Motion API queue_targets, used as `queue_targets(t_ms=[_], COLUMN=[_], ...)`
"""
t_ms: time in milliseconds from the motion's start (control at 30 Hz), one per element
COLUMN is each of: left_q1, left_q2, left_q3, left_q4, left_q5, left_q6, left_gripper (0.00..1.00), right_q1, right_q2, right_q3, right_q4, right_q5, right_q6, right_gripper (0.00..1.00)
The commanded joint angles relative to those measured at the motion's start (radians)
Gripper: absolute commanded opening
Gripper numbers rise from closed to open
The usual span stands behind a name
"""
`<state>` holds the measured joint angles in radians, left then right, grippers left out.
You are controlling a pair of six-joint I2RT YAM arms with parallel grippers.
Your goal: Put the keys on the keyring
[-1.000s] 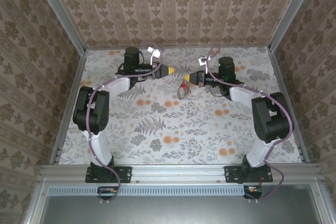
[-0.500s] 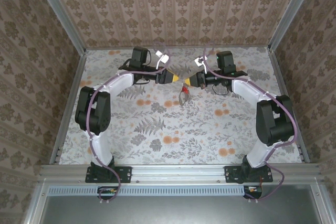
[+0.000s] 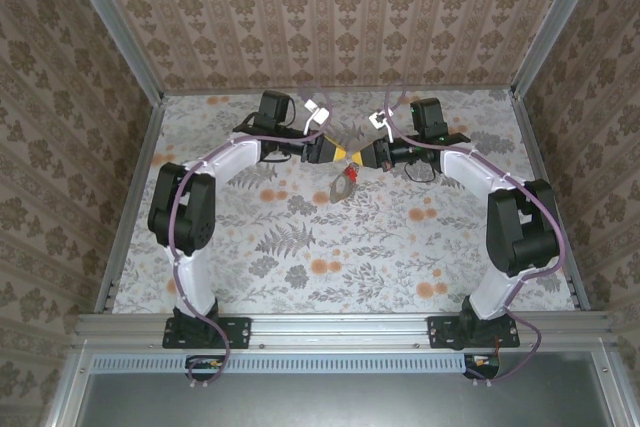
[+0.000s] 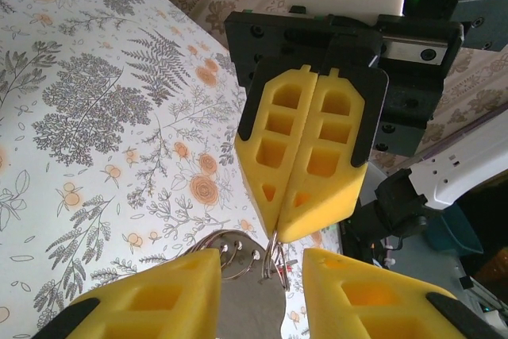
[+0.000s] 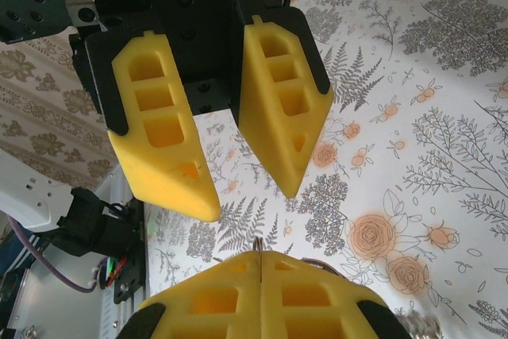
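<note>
**Left gripper draws up beside the right one**

Since a second ago the left gripper [image 3: 342,153] has swung inward over the far half of the table [image 3: 250,247]. It was well short of its partner then, and now sits just beside it, so the two sets of yellow tips nearly meet. Its jaws stand spread, and the right wrist view shows nothing between them.

Just below the meeting tips hangs the keyring [image 3: 341,186], a dull grey loop that has stayed about where it was. From the left wrist, grey metal and small wire coils show directly under the facing tips.

To the right, the right gripper [image 3: 358,158] has its jaws pressed together, pinching a thin metal part at the top of the keyring.
</note>
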<state>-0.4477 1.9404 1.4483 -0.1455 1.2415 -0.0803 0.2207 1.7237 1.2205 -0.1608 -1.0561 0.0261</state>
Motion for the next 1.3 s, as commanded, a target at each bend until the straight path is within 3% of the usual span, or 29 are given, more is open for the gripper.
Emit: queue_targets(t_ms=[0,433,667,833,900,1000,1100,1200,1267], left_q1=[-0.003,-0.045,-0.045,-0.039,-0.036,-0.034,-0.03,-0.029,-0.029], left_q2=[0.02,0.038,0.034,0.027,0.026,0.025,0.018,0.018,0.017], left_q3=[0.03,0.038,0.031,0.02,0.017,0.012,0.003,-0.002,-0.005], left_q4=[-0.019,-0.005,0.007,0.041,0.054,0.068,0.093,0.112,0.117], left_q5=[0.038,0.05,0.054,0.058,0.059,0.062,0.061,0.06,0.065], left_q6=[0.033,0.028,0.026,0.007,-0.002,-0.015,-0.027,-0.038,-0.04], left_gripper=[0.34,0.32,0.24,0.11,0.12,0.21,0.22,0.16,0.06], right_q1=[0.006,0.014,0.013,0.013,0.013,0.014,0.013,0.014,0.013], right_q2=[0.013,0.026,0.03,0.032,0.031,0.031,0.031,0.033,0.036], right_q3=[0.01,0.007,0.004,0.001,0.001,0.002,0.006,0.008,0.011], right_q4=[0.034,0.084,0.075,0.067,0.063,0.056,0.041,0.041,0.043], right_q5=[-0.038,-0.042,-0.042,-0.04,-0.041,-0.041,-0.039,-0.039,-0.039], right_q6=[0.008,0.046,0.034,0.025,0.022,0.015,0.004,0.007,0.009], right_gripper=[0.0,0.0,0.0,0.0,0.0,0.0,0.0,0.0,0.0])
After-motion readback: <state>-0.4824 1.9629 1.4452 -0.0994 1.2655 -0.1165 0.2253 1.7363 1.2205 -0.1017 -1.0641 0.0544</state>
